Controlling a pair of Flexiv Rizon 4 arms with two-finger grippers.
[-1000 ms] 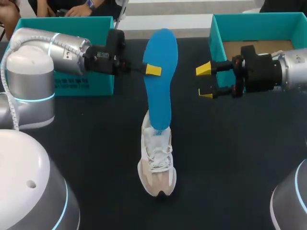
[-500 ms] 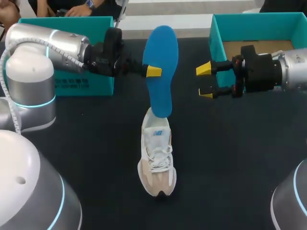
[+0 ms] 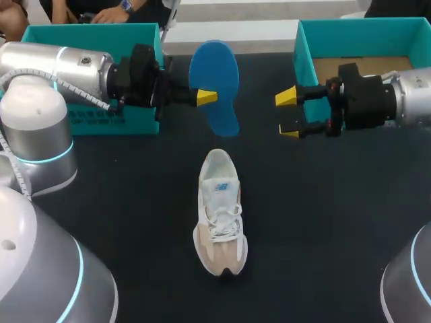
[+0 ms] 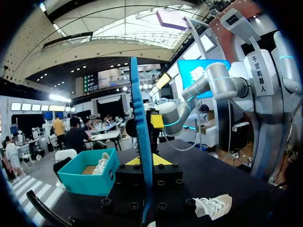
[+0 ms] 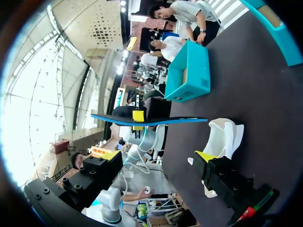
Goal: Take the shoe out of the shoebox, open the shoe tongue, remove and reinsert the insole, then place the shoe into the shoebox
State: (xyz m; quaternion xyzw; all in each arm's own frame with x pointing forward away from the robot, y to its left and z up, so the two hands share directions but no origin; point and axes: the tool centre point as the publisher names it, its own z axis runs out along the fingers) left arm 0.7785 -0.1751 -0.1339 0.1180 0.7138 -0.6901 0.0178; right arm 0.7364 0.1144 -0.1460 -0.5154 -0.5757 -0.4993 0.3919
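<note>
White-beige mesh sneaker (image 3: 220,214) lies mid-bench, toe twd robot. L arm reaches in level; L tool (image 3: 206,97) clamps blue foam insole (image 3: 215,84) in air, clear of sneaker. R tool (image 3: 288,114) wide, empty, near insole. R teal cardboard shoebox (image 3: 363,25) shows brown floor; L teal shoebox (image 3: 94,30) interior hidden. Black bench (image 3: 323,222).

One camera sits high up behind the robot and looks down on the whole table (image 3: 323,222). A small camera rides on each wrist, close in, and the two face each other across it. All three see the blue insole (image 3: 217,70) and the shoe (image 3: 221,222).
</note>
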